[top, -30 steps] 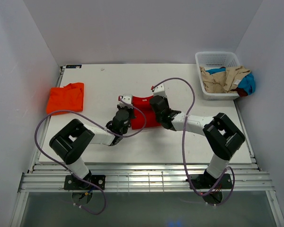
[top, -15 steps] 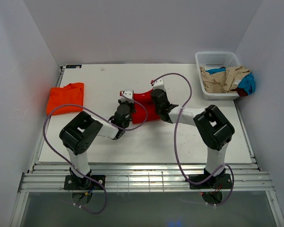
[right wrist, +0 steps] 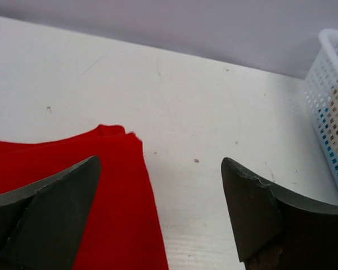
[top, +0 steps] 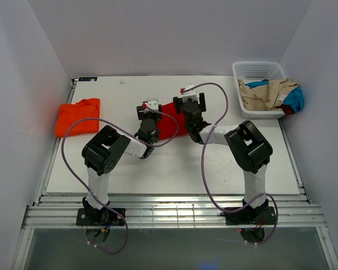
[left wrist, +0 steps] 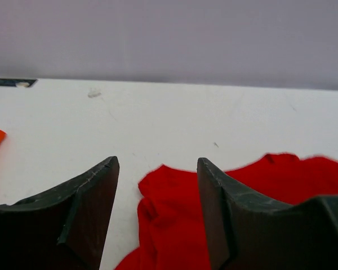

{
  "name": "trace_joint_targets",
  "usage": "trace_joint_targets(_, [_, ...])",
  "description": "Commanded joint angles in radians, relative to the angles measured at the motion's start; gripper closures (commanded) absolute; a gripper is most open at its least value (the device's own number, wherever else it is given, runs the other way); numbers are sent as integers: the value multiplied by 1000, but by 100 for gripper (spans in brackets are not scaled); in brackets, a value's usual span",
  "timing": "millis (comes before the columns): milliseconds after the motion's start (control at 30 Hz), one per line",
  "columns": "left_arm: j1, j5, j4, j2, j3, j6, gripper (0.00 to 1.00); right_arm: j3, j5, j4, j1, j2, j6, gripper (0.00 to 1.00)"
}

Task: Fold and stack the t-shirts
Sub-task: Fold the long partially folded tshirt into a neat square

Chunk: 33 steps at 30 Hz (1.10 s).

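A red t-shirt (top: pixel 170 125) lies folded in the middle of the white table (top: pixel 124 95). My left gripper (top: pixel 150 108) hovers at its left far corner, open, the cloth's bunched corner (left wrist: pixel 174 219) lying loose below the gap between its fingers (left wrist: pixel 96 191). My right gripper (top: pixel 192 102) stands at the shirt's right far corner, open wide, with the red edge (right wrist: pixel 118 191) under its left finger (right wrist: pixel 56 208) and bare table in the gap. A folded orange t-shirt (top: pixel 79 116) rests at the table's left side.
A white basket (top: pixel 258 70) at the back right, also in the right wrist view (right wrist: pixel 333 107), holds crumpled tan (top: pixel 270 93) and blue (top: pixel 294 100) garments. White walls close in the table on three sides.
Both grippers carried the red shirt's edge toward the far side of the table, then opened and let it go. The shirt now lies flatter and folded over.
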Motion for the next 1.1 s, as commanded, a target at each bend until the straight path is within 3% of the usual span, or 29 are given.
trace_joint_targets(0, [8, -149, 202, -22, 116, 183, 31, -4, 44, 304, -9, -51, -111, 9])
trace_joint_targets(100, [8, -184, 214, -42, 165, 246, 30, -6, 38, 259, -10, -100, -114, 10])
trace_joint_targets(167, [6, -192, 154, -116, 138, 159, 30, -70, 6, 248, -10, -147, -83, 10])
trace_joint_targets(300, [0, -34, -130, -191, 93, -77, 35, -112, -46, 164, -10, -158, -21, 2])
trace_joint_targets(333, [0, -6, -196, -194, 99, -160, 38, -92, -76, 77, -9, -153, -4, 1])
trace_joint_targets(400, [0, 37, -408, -205, 121, -240, 40, -76, -127, 4, -10, -147, 59, 5])
trace_joint_targets(500, [6, 98, -629, -248, 119, -369, 34, -104, -270, -18, -12, -144, 101, 9])
trace_joint_targets(600, [34, 229, -815, -292, 121, -464, 33, -78, -382, -77, -12, -111, 118, 28])
trace_joint_targets(633, [55, 270, -856, -297, 130, -481, 32, -66, -428, -94, -12, -98, 137, 49])
trace_joint_targets(667, [66, 294, -929, -298, 135, -516, 32, -37, -451, -114, -13, -74, 142, 63])
trace_joint_targets(700, [76, 355, -959, -303, 135, -525, 32, -21, -465, -154, -13, -62, 148, 86])
trace_joint_targets(733, [99, 389, -985, -306, 133, -541, 32, -10, -494, -171, -13, -49, 165, 92])
trace_joint_targets(1067, [208, 596, -1080, -381, 55, -651, 30, 125, -575, -423, -15, 81, 239, 92])
